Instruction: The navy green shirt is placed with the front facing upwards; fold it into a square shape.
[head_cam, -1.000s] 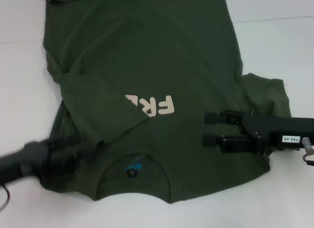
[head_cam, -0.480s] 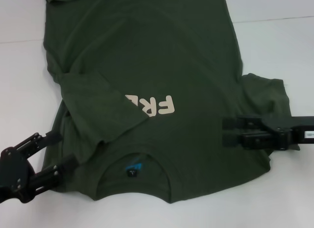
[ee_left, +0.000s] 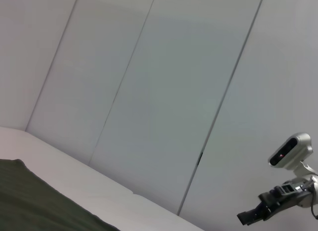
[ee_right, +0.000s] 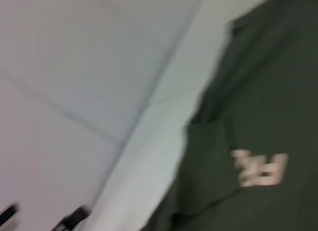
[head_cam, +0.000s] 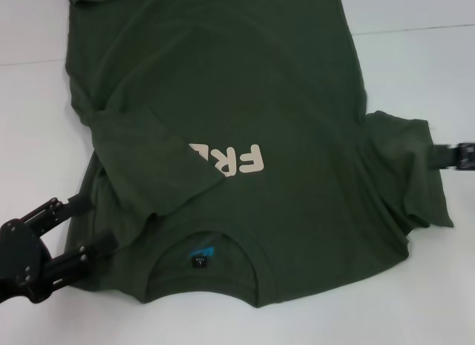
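**A:** Where does your shirt point(head_cam: 223, 100) lie right now?

**B:** Front up on the white bench point(head_cam: 415, 56), collar near you, hem running off the far edge of the head view. Its left sleeve is folded in over the chest, covering part of the cream print point(head_cam: 236, 159). The right sleeve point(head_cam: 404, 167) sticks out, creased, to the right.

**A:** And your end effectors?

**B:** Your left end effector point(head_cam: 78, 230) sits at the near-left shoulder with its fingers spread apart, gripping nothing. Of your right end effector point(head_cam: 454, 156) only a tip shows at the right edge, just beside the right sleeve; you cannot tell whether it is open or closed.

**A:** What could go wrong?

**B:** Probably a shallow pinch on that right sleeve: catch one layer and the fold skews. A careless left end effector could also drag the folded sleeve back open.
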Robot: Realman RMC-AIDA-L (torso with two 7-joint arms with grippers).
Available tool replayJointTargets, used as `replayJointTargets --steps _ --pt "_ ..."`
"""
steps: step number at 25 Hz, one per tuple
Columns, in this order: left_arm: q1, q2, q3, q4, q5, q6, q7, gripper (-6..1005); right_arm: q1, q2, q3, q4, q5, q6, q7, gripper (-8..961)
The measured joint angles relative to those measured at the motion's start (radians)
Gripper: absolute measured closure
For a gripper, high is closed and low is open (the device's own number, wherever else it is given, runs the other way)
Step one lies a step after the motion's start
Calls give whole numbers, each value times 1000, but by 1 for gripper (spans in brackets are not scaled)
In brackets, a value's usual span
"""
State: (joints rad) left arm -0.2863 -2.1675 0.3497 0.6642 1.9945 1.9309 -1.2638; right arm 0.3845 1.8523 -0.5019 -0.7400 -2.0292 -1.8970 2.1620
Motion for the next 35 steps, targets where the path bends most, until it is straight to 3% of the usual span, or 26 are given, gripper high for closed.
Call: replayJointTargets --steps 3,6,15,24,35 --pt "0 0 -1 0 0 0 -2 159 8 -31 64 -16 -105 5 87 131" --pt "-1 0 -2 2 -1 -1 -2 159 18 -41 93 -42 -216 -6 166 197" --pt "-1 2 -6 14 -4 -1 -3 159 27 -43 99 -64 -328 -59 296 198" --pt "-9 2 -6 17 -5 -11 -4 158 28 -41 100 -55 -501 53 400 200" --pt "-10 3 -8 17 -9 -13 -6 159 52 -32 93 -38 -508 138 445 201"
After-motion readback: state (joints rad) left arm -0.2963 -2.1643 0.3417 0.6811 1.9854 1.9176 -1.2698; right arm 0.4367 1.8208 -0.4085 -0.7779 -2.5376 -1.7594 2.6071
